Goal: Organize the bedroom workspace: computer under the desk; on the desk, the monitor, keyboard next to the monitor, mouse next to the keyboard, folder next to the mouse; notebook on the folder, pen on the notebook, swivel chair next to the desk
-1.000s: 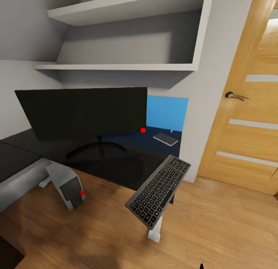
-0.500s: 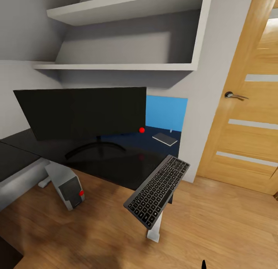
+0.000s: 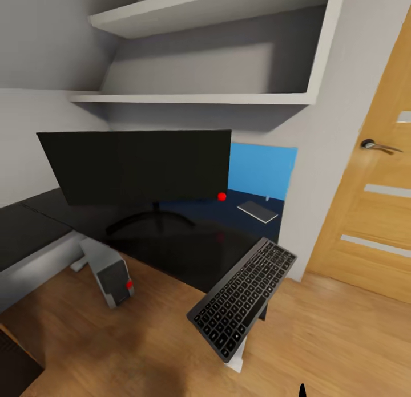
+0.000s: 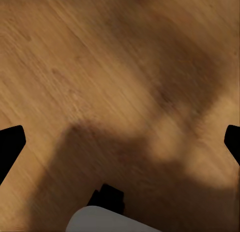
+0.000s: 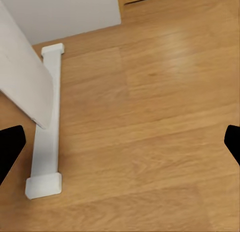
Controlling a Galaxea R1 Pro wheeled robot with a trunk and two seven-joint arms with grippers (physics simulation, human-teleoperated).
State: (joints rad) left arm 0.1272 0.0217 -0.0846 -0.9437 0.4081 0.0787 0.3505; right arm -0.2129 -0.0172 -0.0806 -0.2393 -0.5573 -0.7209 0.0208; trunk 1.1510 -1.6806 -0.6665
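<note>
Head view gives you the glossy black table (image 3: pixel 171 246): flat monitor (image 3: pixel 137 166) mid-table, slab keyboard (image 3: pixel 244 297) tilted over the near edge, blue panel (image 3: pixel 261 171) upright along the far edge. Left wrist view: left pincer (image 4: pixel 120 142) spread above woodgrain floor (image 4: pixel 120 67). Right wrist view: right pincer (image 5: pixel 120 142) spread beside the white table leg (image 5: pixel 46 137).

One monitor (image 3: pixel 134 167), one keyboard (image 3: pixel 244 297), one computer (image 3: pixel 111 274), one blue panel, one notebook (image 3: pixel 257 211), one small clip at the panel's 6 o'clock. One desk (image 3: pixel 188 248) with one white leg (image 5: pixel 46 152) at the keyboard's 6 o'clock. Two wall shelves (image 3: pixel 188 98), stacked at the monitor's 12 o'clock. One wooden door (image 3: pixel 379 214) with one handle (image 3: pixel 378 145) at 3 o'clock. Two red dots: one on the monitor's corner, one on the computer.
</note>
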